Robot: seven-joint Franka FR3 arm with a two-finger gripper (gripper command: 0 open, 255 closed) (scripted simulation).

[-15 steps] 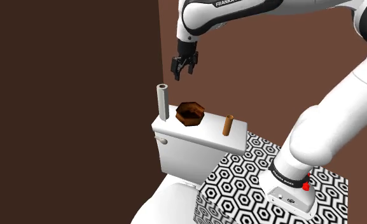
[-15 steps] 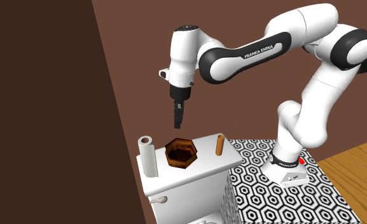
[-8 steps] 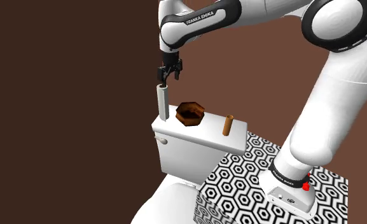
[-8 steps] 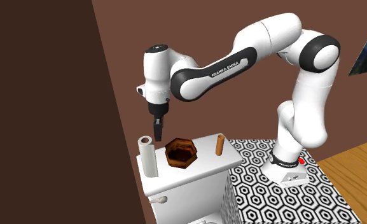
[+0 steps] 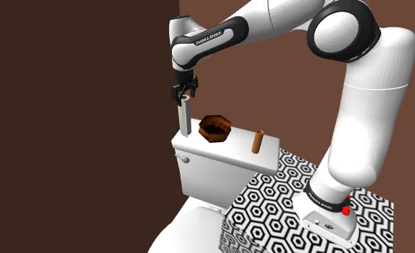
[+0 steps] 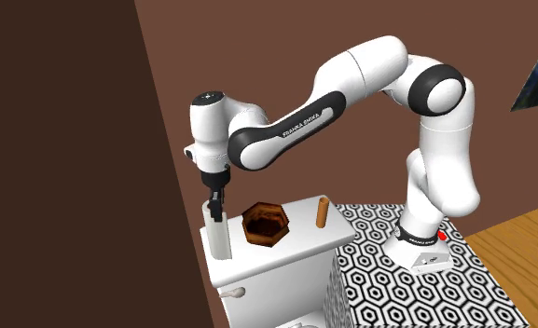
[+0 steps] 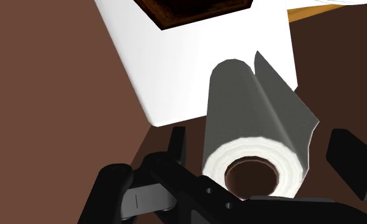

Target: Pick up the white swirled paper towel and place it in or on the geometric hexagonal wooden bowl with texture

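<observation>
The paper towel roll [image 5: 185,121] [image 6: 222,240] is a tall, thin grey-white tube standing upright on the white toilet tank lid [image 5: 231,152], at the end nearest the dark wall. My gripper [image 5: 184,94] [image 6: 215,207] points straight down with its fingers lowered around the roll's top. In the wrist view the roll [image 7: 255,121] stands between the fingers [image 7: 177,145]. They are open, with a small gap on each side, and my gripper [image 7: 261,145] is centred over the roll's hollow core. The hexagonal brown wooden bowl [image 5: 214,128] [image 6: 265,225] [image 7: 194,9] sits next to the roll, mid-lid.
A small brown cylinder [image 5: 257,141] [image 6: 321,212] stands upright at the lid's other end. A dark brown wall [image 5: 76,122] rises close beside the roll. The hexagon-patterned stand [image 5: 285,201] adjoins the toilet tank [image 6: 267,275].
The arm swung from above the bowl toward the dark wall and came down. The open fingers now straddle the roll's top. Roll, bowl and cylinder have stayed put.
</observation>
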